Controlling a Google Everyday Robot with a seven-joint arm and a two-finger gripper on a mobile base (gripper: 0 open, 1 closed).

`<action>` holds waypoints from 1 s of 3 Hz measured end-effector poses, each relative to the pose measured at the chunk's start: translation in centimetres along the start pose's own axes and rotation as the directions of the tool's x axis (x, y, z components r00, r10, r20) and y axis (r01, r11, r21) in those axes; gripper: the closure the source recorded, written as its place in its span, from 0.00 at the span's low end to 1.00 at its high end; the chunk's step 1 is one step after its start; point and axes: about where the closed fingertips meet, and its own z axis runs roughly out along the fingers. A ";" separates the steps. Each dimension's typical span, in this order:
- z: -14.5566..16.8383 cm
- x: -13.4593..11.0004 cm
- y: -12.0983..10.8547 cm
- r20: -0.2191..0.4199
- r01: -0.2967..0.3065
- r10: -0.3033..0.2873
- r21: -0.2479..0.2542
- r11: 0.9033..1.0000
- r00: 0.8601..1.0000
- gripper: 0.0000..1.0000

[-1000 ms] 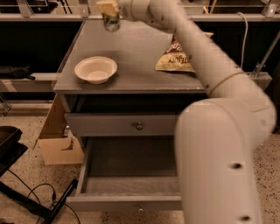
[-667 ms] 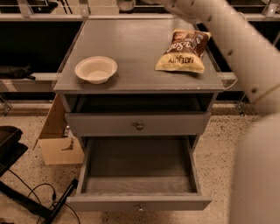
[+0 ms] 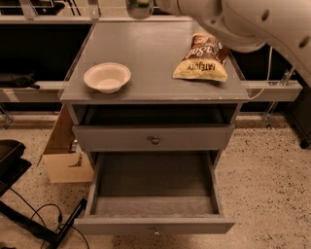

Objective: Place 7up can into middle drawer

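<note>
Since the middle drawer stands pulled out with nothing in it, the step in hand is, in my judgement, the carrying of the can from above the tabletop down to that drawer. On the left of the tabletop (image 3: 155,48) sits a white bowl (image 3: 107,77), well apart from everything else. Right of it, at the very top edge of the view, a rounded grey-green shape shows, which I take for the 7up can (image 3: 139,8); it touches no surface. The gripper (image 3: 141,3) is at that same place, almost all cut off, but it is closed around the can. Below, in the centre, the middle drawer (image 3: 154,225) lies open under the closed knobbed drawer front (image 3: 154,138). Further right lies a brown-and-yellow chip bag (image 3: 203,58), and the robot arm (image 3: 243,19) reaches in from the upper right. The next move calls for bringing the can forward past the tabletop's front edge, then lowering it into the tray, and only there letting go.
</note>
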 end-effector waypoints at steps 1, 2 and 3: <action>-3.4 6.6 7.0 -0.079 -0.084 0.075 -0.113 0.990 0.994 1.00; -8.7 14.1 11.5 -0.173 -0.178 0.152 -0.145 0.973 0.973 1.00; -16.3 23.6 11.4 -0.241 -0.278 0.253 -0.074 0.958 0.937 1.00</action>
